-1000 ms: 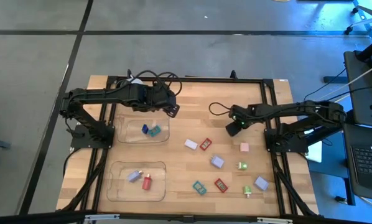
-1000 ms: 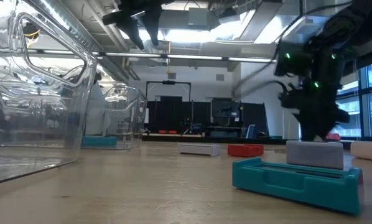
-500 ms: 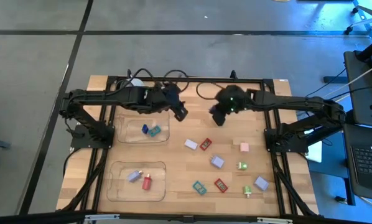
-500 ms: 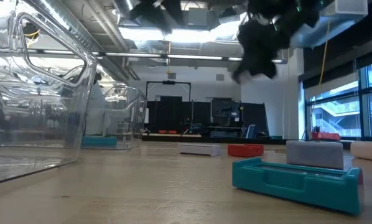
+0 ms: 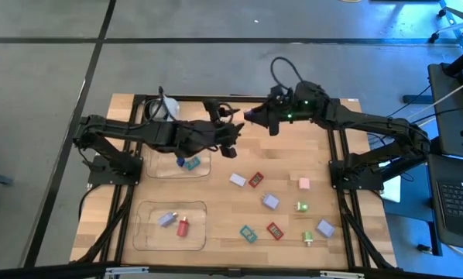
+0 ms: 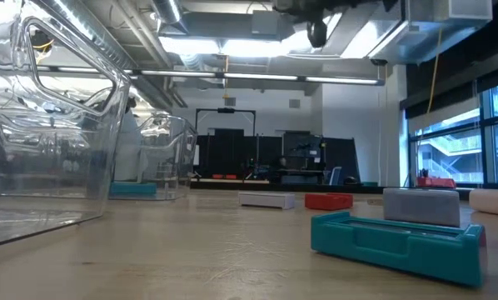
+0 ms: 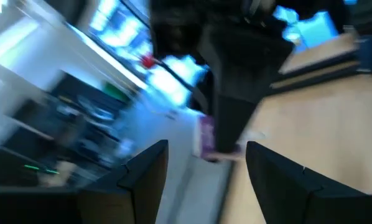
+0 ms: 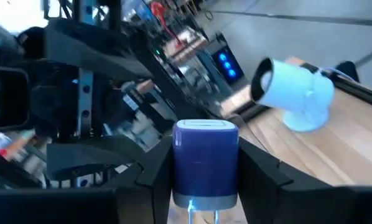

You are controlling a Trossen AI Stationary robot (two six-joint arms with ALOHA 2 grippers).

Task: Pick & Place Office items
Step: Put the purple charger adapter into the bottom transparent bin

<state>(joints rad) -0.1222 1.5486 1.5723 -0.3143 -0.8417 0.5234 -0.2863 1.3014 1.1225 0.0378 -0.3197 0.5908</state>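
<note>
Legible writing: none on any piece. Text on the laptop screen [image 5: 456, 203] at the right edge of the high view too small to read.

Hard to make out:
- Left wrist view heavily blurred; background behind the tabletop [image 5: 239, 155] not identifiable.
- In the low view, only a dark arm part at the top centre; both tools cut off above the frame.
- Low view left third filled by a clear tray [image 6: 49, 125], contents not distinguishable there.

Right tool [image 5: 253, 116] [image 8: 206, 186]: raised over the upper centre of the tabletop, fingers closed on a lavender piece [image 8: 206, 158], gripped at both sides. Beyond it in the right wrist view, a white round object [image 8: 295, 93].

Left tool [image 5: 230, 138] [image 7: 208, 180]: just left of and below the right tool in the high view, fingers spread wide, gripping nothing. Lavender piece [image 7: 206, 137] directly ahead of the gap between the fingers, not touching either.

Remaining office items:
- Loose across the lower right of the tabletop: white piece [image 5: 238, 180], red piece [image 5: 255, 180], pink piece [image 5: 304, 184], teal piece [image 5: 248, 233].
- Upper tray [image 5: 204, 167]: one dark blue piece and one teal piece [image 5: 191, 163].
- Lower tray [image 5: 146, 229]: second lavender piece [image 5: 167, 220] and second red piece [image 5: 182, 227], side by side.
</note>
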